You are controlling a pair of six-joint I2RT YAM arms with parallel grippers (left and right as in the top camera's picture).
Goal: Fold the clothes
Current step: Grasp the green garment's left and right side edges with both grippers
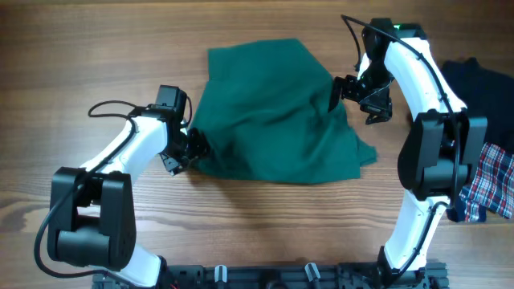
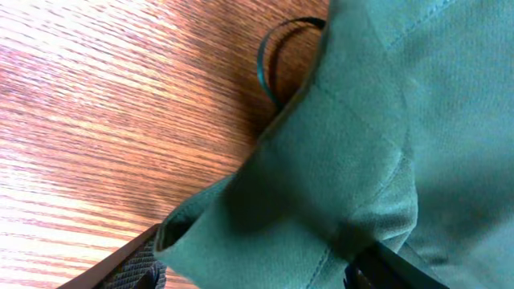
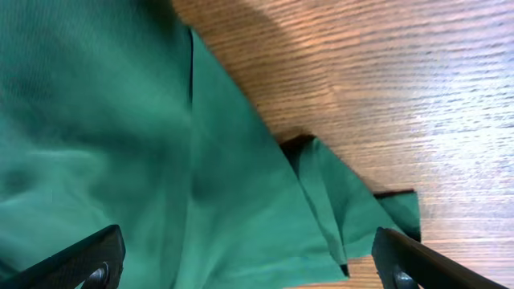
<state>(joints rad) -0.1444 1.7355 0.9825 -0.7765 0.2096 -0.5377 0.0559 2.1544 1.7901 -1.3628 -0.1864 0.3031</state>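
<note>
The dark green garment (image 1: 273,120) lies crumpled in the middle of the wooden table. My left gripper (image 1: 191,150) is at its lower left edge. In the left wrist view a bunched fold of the garment (image 2: 361,120) fills the gap between the fingers (image 2: 257,269), which are closing on it. My right gripper (image 1: 336,92) is at the garment's right edge. In the right wrist view its fingers (image 3: 245,265) are wide apart over flat green fabric (image 3: 96,120) with a folded corner, and they hold nothing.
A black garment (image 1: 482,84) lies at the right edge of the table, with a red-white-blue plaid cloth (image 1: 490,185) below it, both beside the right arm. Bare wood (image 1: 96,56) shows left of the green garment. A dark loop (image 2: 273,48) sticks out from the garment's edge.
</note>
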